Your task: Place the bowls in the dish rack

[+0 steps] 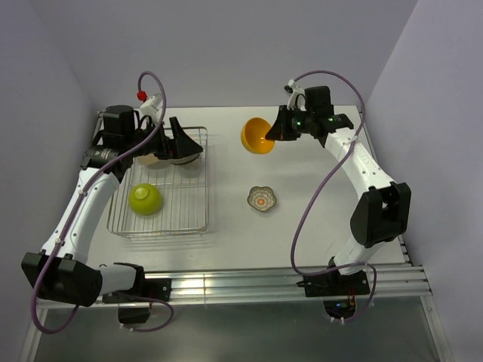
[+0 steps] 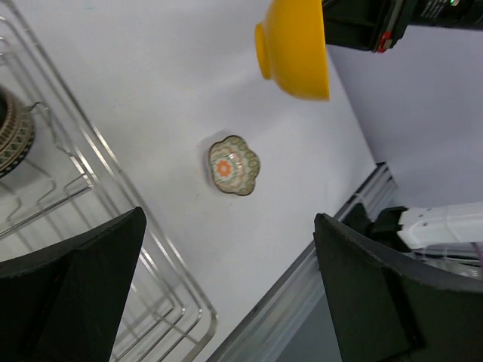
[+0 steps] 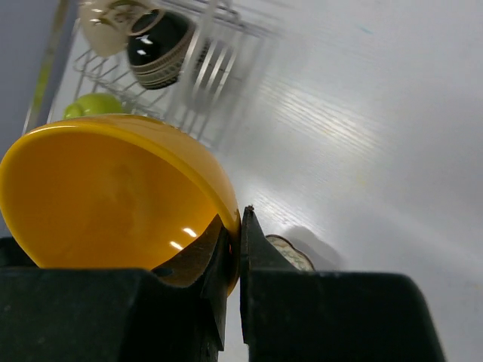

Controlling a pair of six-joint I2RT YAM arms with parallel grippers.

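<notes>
My right gripper is shut on the rim of the orange bowl and holds it tilted above the table; the pinch shows in the right wrist view on the bowl. The scalloped patterned bowl sits on the table right of the dish rack. In the rack are the lime-green bowl, the black bowl and, partly hidden, the white bowl. My left gripper is open and empty over the rack's far end.
An aluminium rail runs along the near table edge. Pale walls close in the left, back and right. In the left wrist view the rack's corner is below and the right arm is at the top.
</notes>
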